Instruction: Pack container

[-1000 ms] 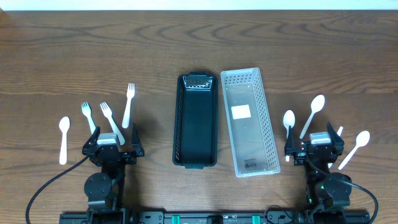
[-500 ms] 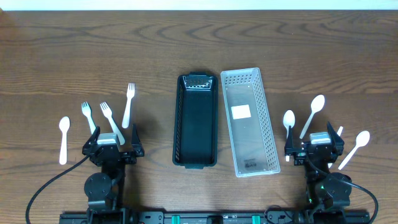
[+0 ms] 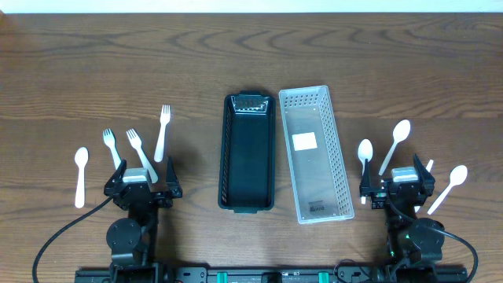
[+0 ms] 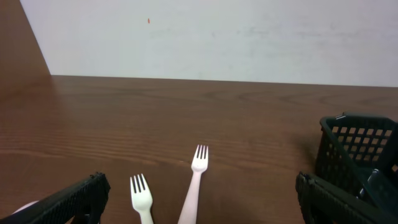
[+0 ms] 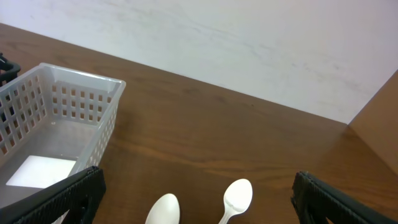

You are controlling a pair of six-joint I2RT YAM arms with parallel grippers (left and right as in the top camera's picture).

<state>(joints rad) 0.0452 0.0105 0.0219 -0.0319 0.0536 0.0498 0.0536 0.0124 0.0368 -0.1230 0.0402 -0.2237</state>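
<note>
A black basket [image 3: 248, 153] and a white perforated basket [image 3: 314, 153] stand side by side mid-table, both empty apart from a label in the white one. Three white forks [image 3: 162, 131] and one white spoon [image 3: 81, 174] lie at the left. Three white spoons [image 3: 394, 145] lie at the right. My left gripper [image 3: 140, 179] sits open at the front left, over the fork handles; two forks [image 4: 196, 180] show between its fingers. My right gripper [image 3: 402, 182] sits open at the front right, with two spoon bowls [image 5: 237, 196] between its fingers.
The black basket's corner [image 4: 354, 149] shows at the right of the left wrist view. The white basket's end [image 5: 62, 106] shows at the left of the right wrist view. A pale wall stands behind the table's far edge.
</note>
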